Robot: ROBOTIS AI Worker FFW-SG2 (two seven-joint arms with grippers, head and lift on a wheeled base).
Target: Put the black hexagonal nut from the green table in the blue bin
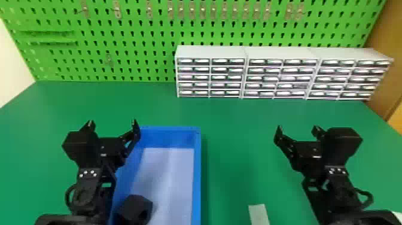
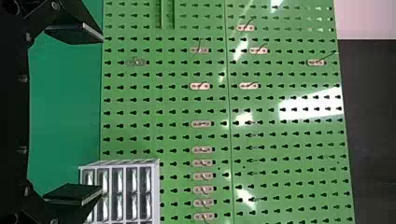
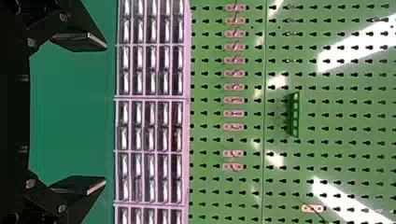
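Note:
In the head view, my left gripper (image 1: 113, 125) stands open over the left edge of the blue bin (image 1: 197, 176). The black hexagonal nut (image 1: 136, 208) lies inside the bin, at its near left part, partly cut off by the bottom edge. My right gripper (image 1: 297, 130) is open above the green table (image 1: 233, 134), well to the right of the bin. In the left wrist view, my left gripper (image 2: 100, 114) has its fingers wide apart with nothing between them. The right wrist view has my right gripper (image 3: 106, 114) likewise spread and holding nothing.
Grey drawer cabinets (image 1: 211, 52) stand along the back right of the table, before a green pegboard (image 1: 134, 39) with metal hooks. A small pale flat piece (image 1: 259, 214) lies on the table near the bottom edge, between bin and right arm.

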